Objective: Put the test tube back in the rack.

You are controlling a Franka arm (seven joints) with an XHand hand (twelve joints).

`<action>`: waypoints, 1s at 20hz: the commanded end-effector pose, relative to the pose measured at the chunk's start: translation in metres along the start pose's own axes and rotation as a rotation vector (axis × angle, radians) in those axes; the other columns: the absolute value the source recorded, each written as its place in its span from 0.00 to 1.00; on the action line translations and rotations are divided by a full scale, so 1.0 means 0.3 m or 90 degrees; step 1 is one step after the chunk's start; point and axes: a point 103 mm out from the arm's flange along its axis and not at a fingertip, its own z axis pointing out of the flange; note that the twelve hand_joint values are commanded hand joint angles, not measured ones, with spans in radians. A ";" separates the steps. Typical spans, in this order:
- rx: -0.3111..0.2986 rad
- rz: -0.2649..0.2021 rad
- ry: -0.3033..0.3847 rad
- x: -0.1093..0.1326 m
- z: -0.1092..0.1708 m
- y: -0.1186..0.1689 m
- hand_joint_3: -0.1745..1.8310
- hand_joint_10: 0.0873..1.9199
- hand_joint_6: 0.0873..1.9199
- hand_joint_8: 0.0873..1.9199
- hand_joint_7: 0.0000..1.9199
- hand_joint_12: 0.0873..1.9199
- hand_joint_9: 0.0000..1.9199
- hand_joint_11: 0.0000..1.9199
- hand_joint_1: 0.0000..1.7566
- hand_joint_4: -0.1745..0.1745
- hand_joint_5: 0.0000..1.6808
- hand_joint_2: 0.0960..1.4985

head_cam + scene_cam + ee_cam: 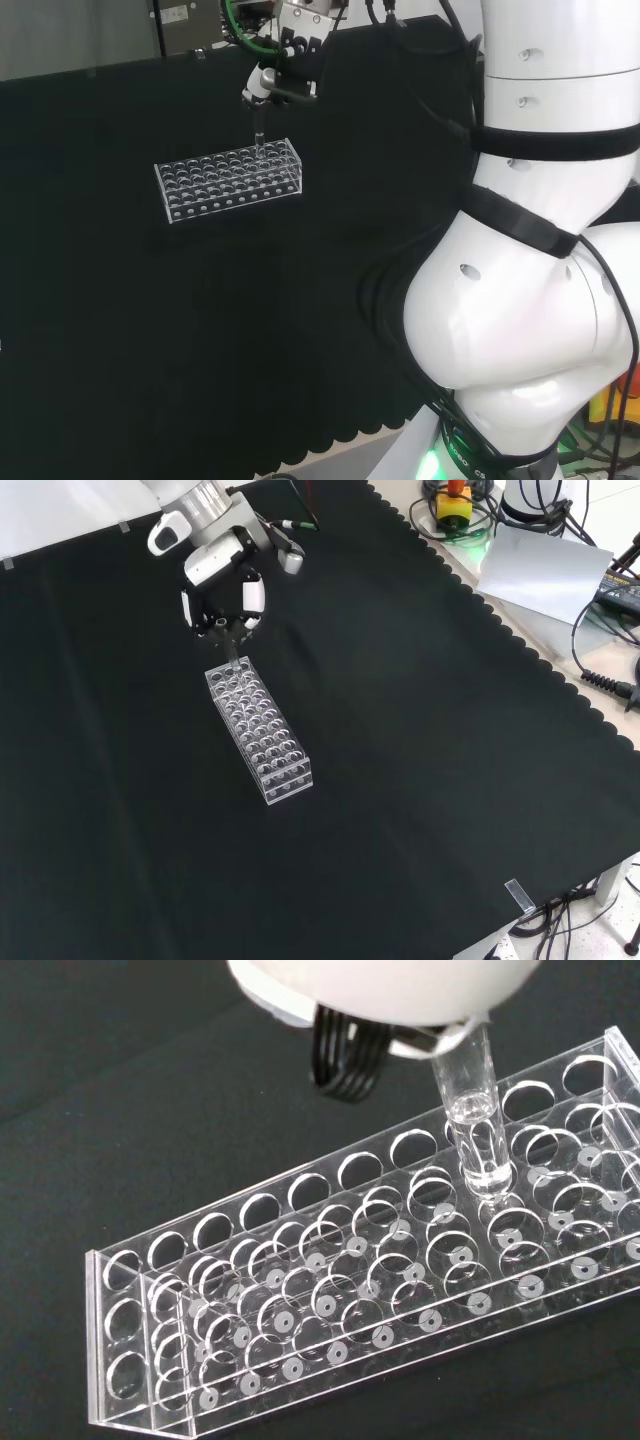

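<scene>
The black and white robot hand (224,605) hangs above the far end of the clear plastic test tube rack (259,731), which lies on the black cloth-covered bench (420,780). Its fingers are curled in around the top of a clear glass test tube (472,1120), pinching it so that it hangs nearly upright, slightly tilted in the wrist view. In the head view the test tube (256,140) drops from the hand (262,85) to the rack's (229,180) back right part. The wrist view shows its rounded bottom at the level of the top plate, over or just entering one of the holes near that end; whether it has passed the rim I cannot tell. The other holes that I can see look empty.

I judge the step in hand to be the insertion itself: the tube is lined up and being lowered. The next move calls for a straight descent with the tube kept centred in its hole, then a release once the bottom seats in the lower plate
</scene>
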 end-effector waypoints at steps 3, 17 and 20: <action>0.001 0.000 0.004 0.006 0.008 0.016 0.45 0.31 0.35 0.39 0.68 0.53 0.66 0.55 0.81 0.00 0.73 0.36; 0.016 0.008 0.001 -0.022 0.067 0.010 0.45 0.31 0.35 0.39 0.68 0.53 0.66 0.55 0.81 0.00 0.73 0.36; 0.020 0.010 0.002 -0.028 0.070 0.012 0.45 0.31 0.35 0.39 0.68 0.53 0.66 0.55 0.81 0.00 0.73 0.36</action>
